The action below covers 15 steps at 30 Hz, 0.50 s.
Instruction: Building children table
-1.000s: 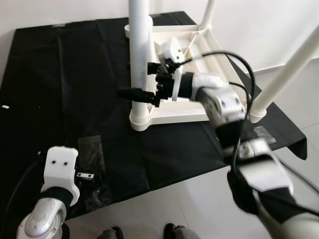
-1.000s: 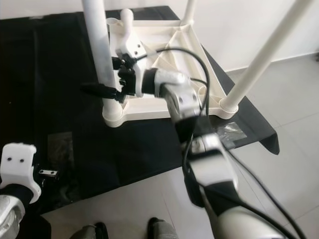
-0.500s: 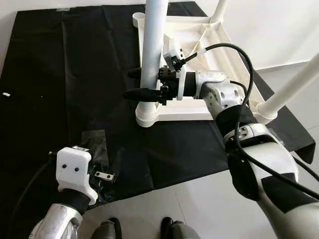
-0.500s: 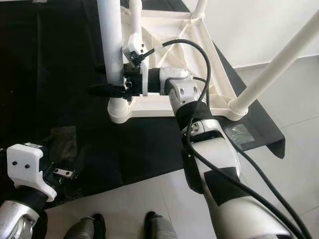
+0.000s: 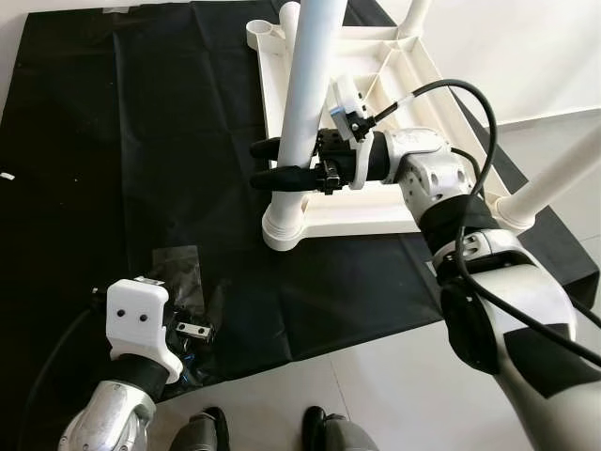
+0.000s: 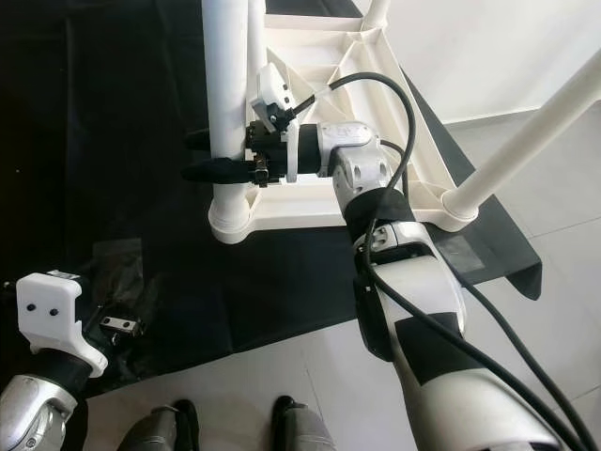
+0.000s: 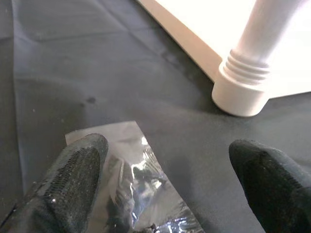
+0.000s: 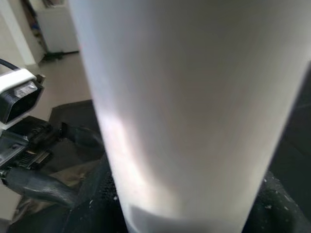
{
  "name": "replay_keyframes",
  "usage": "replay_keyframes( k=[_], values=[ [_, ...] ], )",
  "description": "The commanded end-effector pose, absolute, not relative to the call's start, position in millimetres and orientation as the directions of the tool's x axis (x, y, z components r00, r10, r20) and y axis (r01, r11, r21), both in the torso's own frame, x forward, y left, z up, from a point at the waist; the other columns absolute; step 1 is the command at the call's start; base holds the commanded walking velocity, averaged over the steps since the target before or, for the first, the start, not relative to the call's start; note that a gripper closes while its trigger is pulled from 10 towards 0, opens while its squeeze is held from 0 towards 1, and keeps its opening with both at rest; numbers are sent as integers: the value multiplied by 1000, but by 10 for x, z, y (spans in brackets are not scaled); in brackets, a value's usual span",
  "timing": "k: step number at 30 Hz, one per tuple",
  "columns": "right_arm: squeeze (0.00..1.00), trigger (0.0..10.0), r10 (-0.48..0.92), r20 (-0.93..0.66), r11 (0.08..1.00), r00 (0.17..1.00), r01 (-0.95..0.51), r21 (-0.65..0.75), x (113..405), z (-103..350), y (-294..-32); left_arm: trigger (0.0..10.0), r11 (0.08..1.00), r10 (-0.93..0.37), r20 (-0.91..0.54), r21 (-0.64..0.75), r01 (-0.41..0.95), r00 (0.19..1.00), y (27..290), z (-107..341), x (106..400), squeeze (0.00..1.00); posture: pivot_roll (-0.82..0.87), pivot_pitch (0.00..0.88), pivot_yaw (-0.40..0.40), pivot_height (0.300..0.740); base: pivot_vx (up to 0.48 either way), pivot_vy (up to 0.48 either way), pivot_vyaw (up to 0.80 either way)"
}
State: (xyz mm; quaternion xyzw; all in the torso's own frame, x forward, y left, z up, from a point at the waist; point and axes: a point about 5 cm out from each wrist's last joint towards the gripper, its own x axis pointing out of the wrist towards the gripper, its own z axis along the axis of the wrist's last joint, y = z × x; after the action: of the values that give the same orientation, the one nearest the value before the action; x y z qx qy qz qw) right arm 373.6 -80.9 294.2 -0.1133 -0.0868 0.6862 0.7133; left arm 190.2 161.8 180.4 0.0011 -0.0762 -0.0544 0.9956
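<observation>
The white children's table (image 5: 376, 211) lies upside down on a black cloth (image 5: 122, 141), its legs pointing up. My right gripper (image 5: 266, 164) is shut on the near-left table leg (image 5: 315, 85), one black finger on each side, a little above the ribbed socket (image 5: 286, 225). In the right wrist view the leg (image 8: 170, 97) stands close before the camera. My left gripper (image 7: 167, 165) is open low over a clear plastic bag (image 7: 141, 179) of small parts near the cloth's front edge.
Another leg (image 5: 554, 174) slants up at the right corner and a third (image 5: 418, 14) stands at the far corner. The cloth ends just before my feet (image 5: 211, 427); pale tiled floor (image 5: 394, 376) lies in front and to the right.
The camera has barely shifted, so the table sits in much the same place in view. My right gripper has stayed around the leg, fingers reaching further past it. The left gripper has come up over the bag.
</observation>
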Motion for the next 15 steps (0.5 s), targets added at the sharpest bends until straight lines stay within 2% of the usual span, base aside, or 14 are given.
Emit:
replay_keyframes(
  k=[1, 2, 3, 4, 5, 6, 7, 9, 15],
  values=[
    [0, 0, 990, -51, 115, 129, -970, -212, 3748, 2716, -829, 10000, 995, -99, 138, 9, 98, 986, 1619, 1740, 1906, 0, -31, 246, -155, 740, 0, 0, 0],
    [0, 0, 984, -50, 157, 169, -969, -191, 3741, 2654, -820, 10000, 995, -97, 139, 10, 97, 985, 1622, 1737, 1912, 0, -31, 246, -155, 740, 0, 0, 0],
    [0, 0, 926, -46, 367, 376, -920, -136, 3689, 2406, -711, 10000, 996, -91, 141, 15, 90, 986, 1634, 1736, 1925, 0, -39, 240, -150, 740, 0, 0, 0],
    [0, 0, 760, -66, 644, 647, -763, -62, 3588, 2133, -658, 10000, 996, -86, 142, 22, 84, 986, 1648, 1735, 1942, 0, -47, 237, -145, 740, 0, 0, 0],
    [0, 0, 604, -141, 793, 785, -609, 7, 3388, 1885, -703, 10000, 996, -82, 142, 29, 79, 986, 1663, 1738, 1964, 0, -52, 236, -138, 740, 0, 0, 0],
    [0, 0, 511, -180, 857, 840, -513, 41, 3196, 1748, -747, 10000, 996, -81, 143, 33, 77, 986, 1671, 1743, 1986, 0, -49, 235, -131, 740, 0, 0, 0],
    [0, 0, 511, -180, 857, 840, -513, 41, 3196, 1748, -747, 10000, 996, -81, 143, 33, 77, 986, 1671, 1743, 1986, 0, -49, 235, -131, 740, 0, 0, 0],
    [0, 0, 507, -185, 859, 842, -511, 29, 2982, 1677, -727, 10000, 994, -103, 147, 52, 96, 984, 1679, 1745, 2040, 0, -67, 221, -99, 740, 0, 0, 0],
    [0, 0, 580, -191, 811, 792, -584, 42, 2889, 1720, -653, 10000, 992, -118, 148, 59, 111, 982, 1733, 1714, 2108, 0, -65, 187, -94, 740, 0, 0, 0]
  ],
)
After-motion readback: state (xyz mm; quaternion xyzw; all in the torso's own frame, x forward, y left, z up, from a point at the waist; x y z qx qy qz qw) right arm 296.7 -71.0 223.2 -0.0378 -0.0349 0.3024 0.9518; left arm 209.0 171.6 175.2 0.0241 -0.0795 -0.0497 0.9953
